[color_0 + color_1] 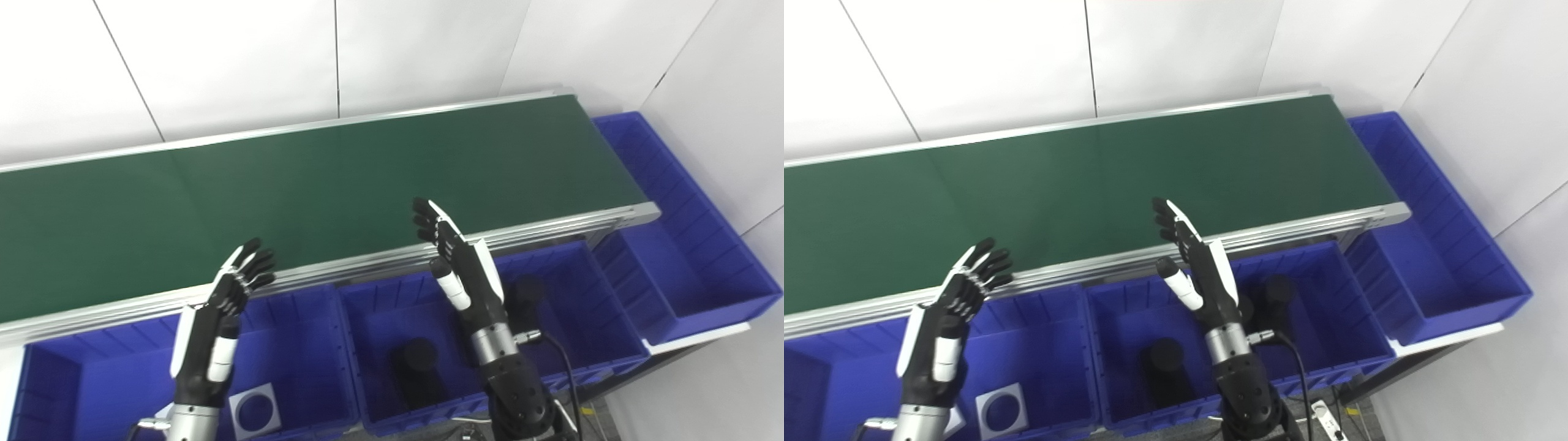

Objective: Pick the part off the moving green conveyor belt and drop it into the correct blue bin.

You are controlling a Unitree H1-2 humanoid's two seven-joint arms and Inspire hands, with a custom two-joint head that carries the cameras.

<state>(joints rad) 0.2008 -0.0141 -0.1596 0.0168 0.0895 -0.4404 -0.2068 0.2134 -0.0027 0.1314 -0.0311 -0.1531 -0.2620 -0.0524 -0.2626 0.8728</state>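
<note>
One green conveyor belt point(318, 184) runs across the scene from left to right, framed by silver rails, and no part shows anywhere on its green surface. Three blue bins can be counted: two in a row along the belt's near rail and one long end bin point(686, 245) lying past the belt's right end. The left bin point(79, 380) holds a white square plate with a round hole point(255, 410) on its floor, near the left arm. The right bin point(380, 318) holds a black cylinder point(416, 370) standing upright. It also holds at least one more dark round part point(525, 294) (partly hidden behind the right wrist, so its shape is hard to read). The end bin shows only its blue floor. Two hands are raised over the near rail — the left hand point(236, 288) above the left bin, the right hand point(456, 257) above the right bin. Both are released, fingers spread apart and grasping nothing.
</note>
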